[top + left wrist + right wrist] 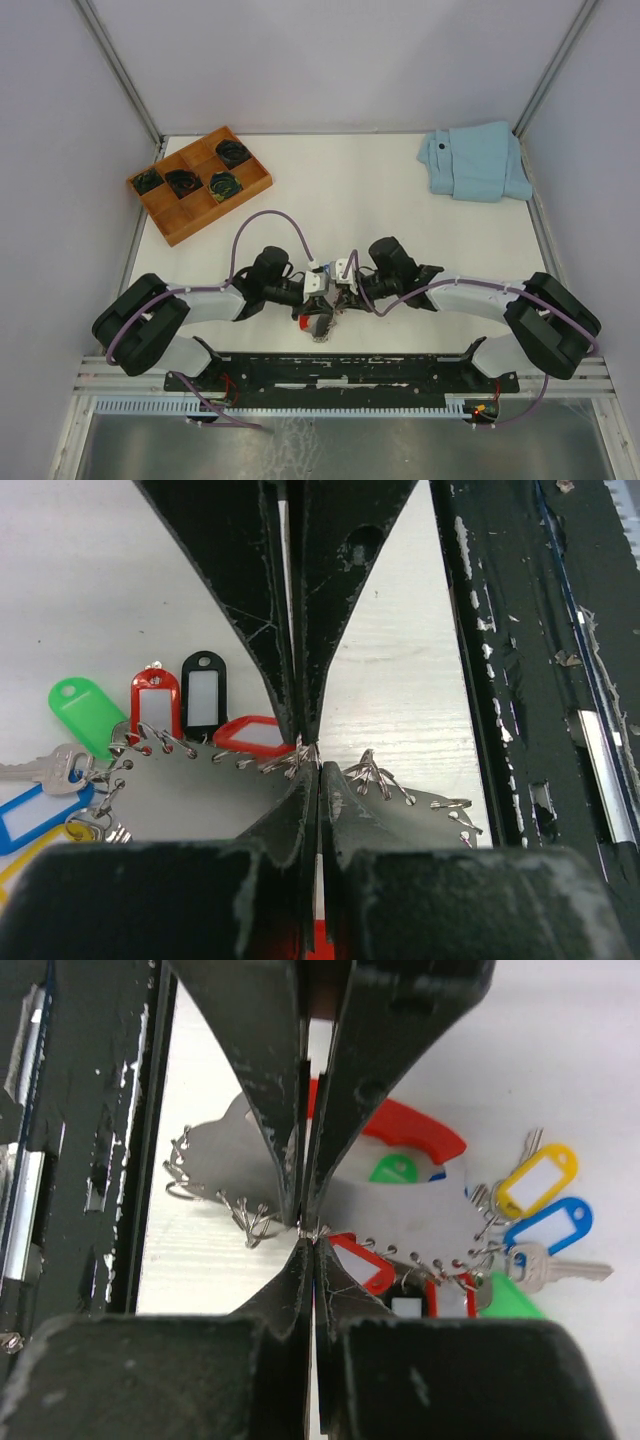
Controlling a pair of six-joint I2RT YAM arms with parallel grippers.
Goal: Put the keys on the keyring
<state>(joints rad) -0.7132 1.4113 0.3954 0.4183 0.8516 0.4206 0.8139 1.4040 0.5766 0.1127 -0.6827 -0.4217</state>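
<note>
**Two pinches on one thin wire loop**

The left gripper (318, 770) is pressed together on a small wire loop at the rim of the keyring (200, 790). The right gripper (312, 1240) meets it tip to tip, clamped on the same loop. The bunch lies on the table (400, 215) right under both tips, its tags fanning away from the rail (360, 365). A silver key (40, 767) sits beside the green tag (82, 710) at the fan's far end from the left gripper (whether it is already threaded on, I cannot tell).

The whole bunch looks light, hard and slick. The wire is thin and springy, so it probably slips from the pads or snaps shut easily. The tags hang loose and would swing. A key is best taken by its flat head, not by its tag.

The rail runs just beside both grippers on the near side, leaving little room there. Beyond the tips the table lies open. The tray (195, 212) far to the left and the cloth (475, 165) far to the right are both well apart.
</note>
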